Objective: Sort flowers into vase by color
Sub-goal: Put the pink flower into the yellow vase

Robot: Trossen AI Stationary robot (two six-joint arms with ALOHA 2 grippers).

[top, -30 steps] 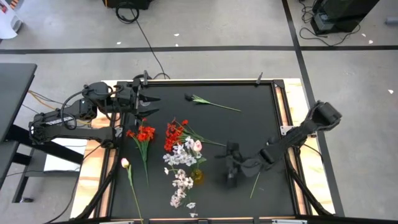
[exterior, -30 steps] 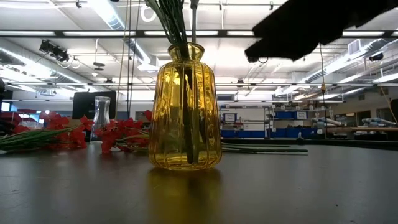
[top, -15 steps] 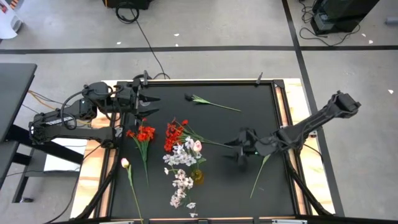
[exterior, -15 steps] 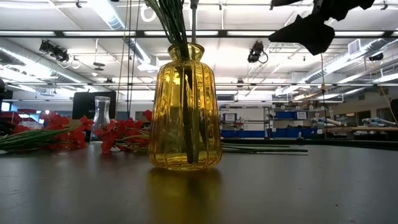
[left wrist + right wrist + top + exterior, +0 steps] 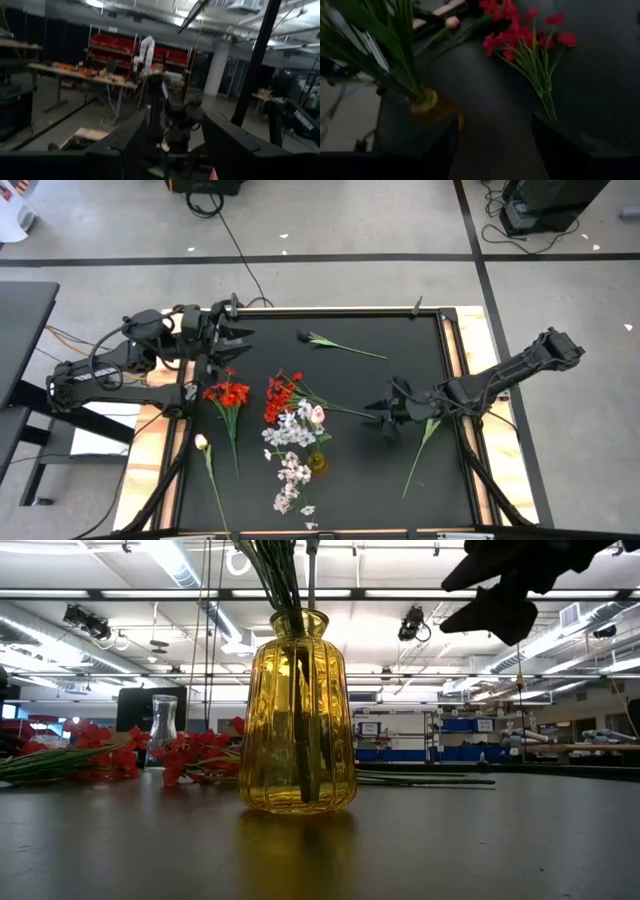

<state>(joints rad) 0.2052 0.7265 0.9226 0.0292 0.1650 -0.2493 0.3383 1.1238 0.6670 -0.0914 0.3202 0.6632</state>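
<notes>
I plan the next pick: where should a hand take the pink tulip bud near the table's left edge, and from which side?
Grip the pink tulip bud at mid-stem, from straight above, fingers across the stem. It lies flat and apart from the red flowers; the bud itself looks too soft to pinch.

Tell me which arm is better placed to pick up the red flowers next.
Probably the right. The left gripper, open, hovers high behind the left red bunch. The right gripper, open and empty, sits lower, near the stem ends of the other red bunch.
</notes>
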